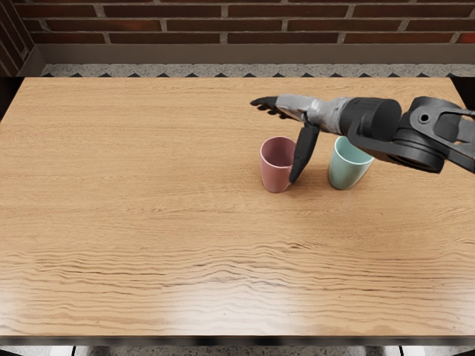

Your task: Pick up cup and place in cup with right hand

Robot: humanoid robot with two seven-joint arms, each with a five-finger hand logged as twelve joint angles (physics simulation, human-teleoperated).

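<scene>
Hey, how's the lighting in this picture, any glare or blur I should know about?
Head view: pale glare washes the near part of the wooden table, strongest at lower left of center and lower right; the pink cup and teal cup look crisp, with no obvious blur; shadows on the tabletop are too faint to make out clearly.

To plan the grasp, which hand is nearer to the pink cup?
The right hand hovers by the pink cup, thumb down beside it; the left hand is out of view.

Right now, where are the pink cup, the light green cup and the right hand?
Pink cup (274, 176), head view, outer side.
Light green cup (343, 173), head view, outer side.
Right hand (295, 106), head view, back.
</scene>
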